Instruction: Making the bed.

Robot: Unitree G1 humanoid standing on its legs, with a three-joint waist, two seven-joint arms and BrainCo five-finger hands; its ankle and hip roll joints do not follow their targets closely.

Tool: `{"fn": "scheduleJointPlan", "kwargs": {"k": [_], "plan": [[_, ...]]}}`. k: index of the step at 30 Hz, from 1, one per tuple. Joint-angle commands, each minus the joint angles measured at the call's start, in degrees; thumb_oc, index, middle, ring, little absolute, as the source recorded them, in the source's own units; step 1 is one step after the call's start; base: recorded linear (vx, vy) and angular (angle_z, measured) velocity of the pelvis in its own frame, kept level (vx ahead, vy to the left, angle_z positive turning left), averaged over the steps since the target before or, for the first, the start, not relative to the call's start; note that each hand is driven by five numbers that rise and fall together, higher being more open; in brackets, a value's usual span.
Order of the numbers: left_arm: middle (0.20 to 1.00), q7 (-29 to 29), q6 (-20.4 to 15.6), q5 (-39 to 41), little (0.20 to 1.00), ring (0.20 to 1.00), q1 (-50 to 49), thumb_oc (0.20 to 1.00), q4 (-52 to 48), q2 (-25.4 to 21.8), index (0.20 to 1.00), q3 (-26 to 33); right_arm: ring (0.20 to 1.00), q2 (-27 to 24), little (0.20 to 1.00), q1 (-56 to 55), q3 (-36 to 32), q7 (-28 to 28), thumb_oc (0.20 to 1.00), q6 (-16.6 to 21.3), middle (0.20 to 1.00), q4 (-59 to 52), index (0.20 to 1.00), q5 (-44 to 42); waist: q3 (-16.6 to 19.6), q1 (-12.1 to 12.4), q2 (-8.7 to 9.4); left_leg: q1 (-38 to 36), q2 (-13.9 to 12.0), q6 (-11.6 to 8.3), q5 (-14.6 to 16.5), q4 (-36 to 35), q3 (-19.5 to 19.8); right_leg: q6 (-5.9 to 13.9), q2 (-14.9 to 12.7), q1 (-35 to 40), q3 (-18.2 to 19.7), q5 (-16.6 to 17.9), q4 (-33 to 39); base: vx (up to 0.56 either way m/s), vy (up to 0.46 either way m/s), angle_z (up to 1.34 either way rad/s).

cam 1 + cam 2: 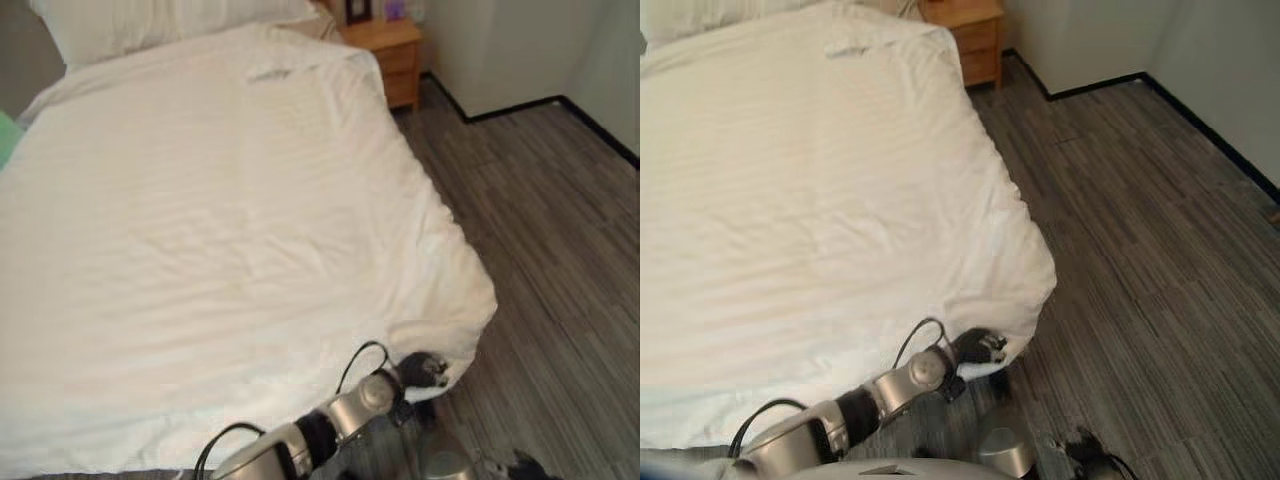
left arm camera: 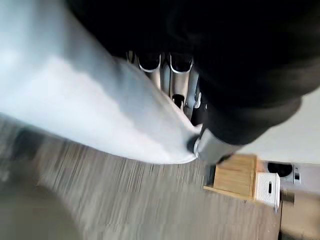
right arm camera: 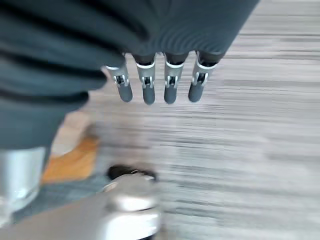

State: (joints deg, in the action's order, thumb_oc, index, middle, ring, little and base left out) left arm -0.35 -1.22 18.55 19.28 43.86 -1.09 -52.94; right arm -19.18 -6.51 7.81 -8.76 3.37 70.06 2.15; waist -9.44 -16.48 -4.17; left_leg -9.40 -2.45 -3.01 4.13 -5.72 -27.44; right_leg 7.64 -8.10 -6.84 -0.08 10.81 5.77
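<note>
A white duvet point(image 1: 220, 220) lies spread flat over the bed, with a few light creases. Its near right corner point(image 1: 455, 310) droops over the bed's edge toward the floor. My left hand point(image 1: 425, 370) reaches in from the lower left to that corner, on top of the overhang. In the left wrist view, the fingers point(image 2: 180, 75) and thumb are curled on a fold of the white duvet point(image 2: 100, 105). My right hand point(image 3: 160, 75) hangs over the wood-look floor with straight fingers and holds nothing. A white pillow point(image 1: 150, 25) lies at the head of the bed.
A wooden nightstand point(image 1: 390, 50) stands at the far right of the bed's head. Grey plank floor point(image 1: 560, 250) runs along the bed's right side to a pale wall with a dark baseboard point(image 1: 510, 108). Something green point(image 1: 5, 140) shows at the bed's left edge.
</note>
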Motion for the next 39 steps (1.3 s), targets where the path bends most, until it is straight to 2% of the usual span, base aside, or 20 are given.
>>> {"fn": "scheduleJointPlan", "kwargs": {"k": [1, 4, 6, 8, 11, 13, 16, 17, 18, 19, 20, 21, 22, 23, 24, 28, 31, 32, 36, 39], "plan": [[1.000, -3.6, -2.9, 4.5, 1.000, 1.000, 4.4, 1.000, -2.3, 7.5, 1.000, 0.5, 1.000, -2.0, 1.000, -0.5, 2.5, -1.8, 1.000, -0.8, 1.000, 1.4, 1.000, -3.7, -0.6, -1.5, -0.47, 1.2, -2.6, -2.83, -2.2, 0.7, 4.9, 2.53, -2.5, 4.7, -1.1, -5.1, -0.8, -0.05, -0.027, 0.13], [1.000, -7.7, -0.5, 13.1, 1.000, 1.000, -1.9, 1.000, -10.0, 1.7, 1.000, 1.9, 1.000, -3.6, 1.000, -2.7, -1.5, -4.0, 1.000, -3.8, 1.000, 10.3, 1.000, -3.4, -0.8, 0.4, -0.36, 0.1, -2.5, -2.50, -1.8, 0.7, 5.8, 2.40, -2.7, 6.6, -2.1, -5.8, -0.8, -0.03, -0.015, 0.05], [1.000, -11.9, 1.8, 14.7, 1.000, 1.000, -4.6, 1.000, -13.1, 0.0, 1.000, 1.2, 1.000, -4.0, 1.000, -3.1, -1.3, -2.6, 1.000, -4.0, 1.000, 9.0, 1.000, -2.6, -0.7, 1.9, -0.16, 0.2, -2.6, -2.43, -1.9, 0.7, 6.6, 2.40, -2.9, 7.2, -2.8, -6.3, -0.8, -0.01, -0.026, 0.14], [1.000, -16.0, 4.2, 22.9, 1.000, 1.000, -5.9, 1.000, -19.7, -2.9, 1.000, -0.2, 1.000, -7.2, 1.000, -1.8, -2.7, -3.2, 1.000, -5.0, 1.000, 11.5, 1.000, -0.7, 0.1, 4.0, 0.47, 0.1, -2.5, -2.46, -2.1, 0.7, 7.7, 2.19, -3.2, 8.3, -4.2, -6.6, -0.8, 0.01, -0.038, 0.15], [1.000, -17.5, 5.4, 27.8, 1.000, 1.000, -7.1, 1.000, -24.4, -6.1, 1.000, 0.6, 1.000, -9.9, 1.000, -0.4, -4.0, -2.8, 1.000, -5.5, 1.000, 11.5, 1.000, 0.6, 0.2, 5.2, 1.01, 0.1, -2.5, -2.38, -2.1, 0.7, 8.5, 2.18, -3.3, 9.2, -5.1, -6.8, -0.8, -0.01, -0.004, 0.40], [1.000, -17.5, 5.2, 34.6, 1.000, 1.000, -10.7, 1.000, -32.1, -12.2, 1.000, 3.6, 1.000, -17.7, 1.000, 3.5, -4.8, -3.0, 1.000, -4.9, 1.000, 9.2, 1.000, 3.1, 0.2, 7.4, 1.93, 0.0, -2.5, -2.36, -2.1, 0.7, 9.7, 2.28, -3.4, 10.5, -6.7, -7.2, -0.8, -0.03, -0.001, 0.26], [1.000, -15.3, 2.1, 34.8, 1.000, 1.000, -13.6, 1.000, -32.3, -17.1, 1.000, 9.7, 1.000, -27.6, 1.000, 10.9, -4.4, -3.4, 1.000, -2.9, 1.000, 3.2, 1.000, 3.7, 1.0, 10.2, 3.17, 0.7, -2.5, -2.54, -2.7, 0.7, 11.1, 2.07, -3.4, 11.2, -8.5, -7.2, -0.8, 0.00, -0.010, 0.39], [1.000, -11.8, -1.7, 30.3, 1.000, 1.000, -13.7, 1.000, -30.9, -19.6, 1.000, 14.6, 0.347, -31.3, 0.347, 16.5, -1.9, -4.2, 0.347, -1.7, 0.347, -2.5, 0.347, 3.3, 1.3, 12.1, 4.04, 0.8, -2.5, -2.69, -2.9, 0.7, 12.1, 2.02, -3.3, 11.9, -9.6, -7.4, -0.8, 0.03, -0.010, 0.60], [1.000, -5.9, -4.0, 21.1, 1.000, 1.000, -15.9, 1.000, -28.9, -21.6, 1.000, 21.7, 0.200, -30.2, 0.200, 19.8, 1.6, -6.0, 0.200, 0.3, 0.200, -15.0, 0.200, 3.0, 1.6, 14.2, 4.65, 1.5, -2.6, -2.82, -3.4, 0.7, 13.4, 1.77, -3.2, 12.5, -11.1, -7.5, -0.8, 0.08, -0.054, 0.43], [1.000, -3.2, -1.6, 9.3, 1.000, 1.000, -14.1, 1.000, -21.4, -26.1, 1.000, 25.4, 0.200, -47.8, 0.200, 46.7, 5.4, -0.4, 0.200, -1.3, 0.200, -10.1, 0.200, -5.1, 3.1, 18.5, 7.30, 2.2, -2.6, -3.31, -3.8, 0.7, 15.3, 1.65, -3.3, 13.7, -13.5, -8.2, -0.8, 0.05, -0.040, 0.81], [1.000, 4.0, -0.1, -7.6, 1.000, 1.000, -22.9, 1.000, -21.3, -21.5, 1.000, 40.9, 0.200, -22.5, 0.200, 10.0, -6.3, -1.6, 0.200, 2.4, 0.200, -45.4, 0.200, -7.9, 1.9, 16.3, 6.10, 2.8, -2.5, -2.73, -4.0, 0.7, 16.0, 1.68, -3.1, 13.6, -14.3, -8.1, -0.8, 0.04, -0.035, 1.11], [1.000, 4.0, -0.1, -7.6, 1.000, 1.000, -23.0, 1.000, -21.5, -21.6, 1.000, 40.7, 0.200, -22.4, 0.200, 9.4, -6.7, -1.6, 0.200, 2.1, 0.200, -46.0, 0.200, -7.8, 2.2, 16.5, 6.17, 3.1, -2.5, -2.69, -4.2, 0.7, 16.0, 1.66, -3.2, 13.3, -14.3, -7.9, -0.8, -0.02, 0.028, 1.64], [1.000, 5.2, -1.5, -5.0, 1.000, 1.000, -22.9, 1.000, -17.1, -17.7, 1.000, 39.7, 0.200, -12.9, 0.200, 12.1, -2.2, 7.0, 0.200, 9.5, 0.200, -40.1, 0.200, -21.6, 2.0, 17.3, 5.73, 3.4, -2.5, -2.35, -4.3, 0.7, 16.4, 1.65, -3.4, 13.2, -14.7, -8.1, -0.8, 0.01, 0.020, 1.45], [1.000, 3.3, 1.0, -1.6, 1.000, 1.000, -24.9, 1.000, -18.5, -18.5, 1.000, 43.6, 0.200, -13.2, 0.200, 14.0, -3.9, -0.3, 0.200, 1.0, 0.200, -41.5, 0.200, -12.8, 2.1, 17.9, 5.51, 3.7, -2.6, -2.64, -4.4, 0.7, 16.9, 1.66, -3.3, 13.3, -15.4, -8.4, -0.8, -0.01, 0.026, 1.26], [1.000, 5.6, 1.6, -1.3, 1.000, 1.000, -24.7, 1.000, -15.9, -17.2, 1.000, 44.5, 0.200, -9.0, 0.200, 14.6, -1.8, 1.5, 0.200, 2.7, 0.200, -45.6, 0.200, -18.1, 2.0, 18.3, 5.69, 4.5, -2.3, -2.51, -4.7, 0.7, 17.3, 1.49, -3.5, 13.0, -15.8, -8.3, -0.8, 0.00, 0.003, 0.70], [1.000, 8.7, -0.5, 0.0, 1.000, 1.000, -25.8, 1.000, -17.9, -16.6, 1.000, 43.6, 0.200, 2.0, 0.200, 28.1, -1.4, -1.7, 0.200, 7.7, 0.200, -33.3, 0.200, -39.0, 0.4, 23.6, 4.68, 6.8, -2.2, -3.69, -5.5, 0.7, 19.9, 1.24, -4.1, 13.0, -18.7, -8.7, -0.8, -0.04, -0.016, 0.09], [1.000, 9.0, -0.6, 1.0, 1.000, 1.000, -25.7, 1.000, -17.4, -16.7, 1.000, 43.7, 0.200, 2.4, 0.200, 32.6, -3.5, -2.3, 0.200, 7.9, 0.200, -29.2, 0.200, -43.5, -0.4, 25.0, 3.88, 8.9, -2.0, -4.10, -6.3, 0.7, 20.7, 1.20, -4.2, 11.9, -19.6, -8.3, -0.8, -0.09, 0.012, 0.14], [1.000, 10.2, -1.3, 1.8, 1.000, 1.000, -24.5, 1.000, -15.4, -16.6, 1.000, 43.4, 0.200, 4.1, 0.200, 35.4, -5.3, -2.9, 0.200, 9.1, 0.200, -25.4, 0.200, -49.1, -1.5, 26.2, 2.17, 10.4, -2.0, -4.72, -7.1, 0.7, 21.2, 1.21, -4.4, 10.8, -20.3, -8.0, -0.8, -0.06, 0.034, 0.24], [1.000, 11.0, -1.5, 2.4, 1.000, 1.000, -24.2, 1.000, -14.2, -15.9, 1.000, 43.3, 0.200, 4.8, 0.200, 35.1, -6.8, -3.1, 0.200, 9.6, 0.200, -23.4, 0.200, -51.2, -1.9, 26.2, 1.11, 10.8, -2.1, -4.91, -7.3, 0.7, 20.9, 1.31, -4.5, 10.4, -20.3, -8.0, -0.8, -0.03, 0.033, 0.13], [1.000, 11.6, -1.1, 3.1, 1.000, 1.000, -23.6, 1.000, -11.6, -14.3, 1.000, 43.0, 0.200, 5.8, 0.200, 29.5, -9.0, -2.8, 0.200, 9.0, 0.200, -19.7, 0.200, -52.0, -3.1, 24.4, -0.08, 10.6, -2.1, -4.82, -7.0, 0.7, 20.2, 1.37, -4.6, 9.9, -19.5, -8.0, -0.8, -0.02, 0.021, -0.08]]}}
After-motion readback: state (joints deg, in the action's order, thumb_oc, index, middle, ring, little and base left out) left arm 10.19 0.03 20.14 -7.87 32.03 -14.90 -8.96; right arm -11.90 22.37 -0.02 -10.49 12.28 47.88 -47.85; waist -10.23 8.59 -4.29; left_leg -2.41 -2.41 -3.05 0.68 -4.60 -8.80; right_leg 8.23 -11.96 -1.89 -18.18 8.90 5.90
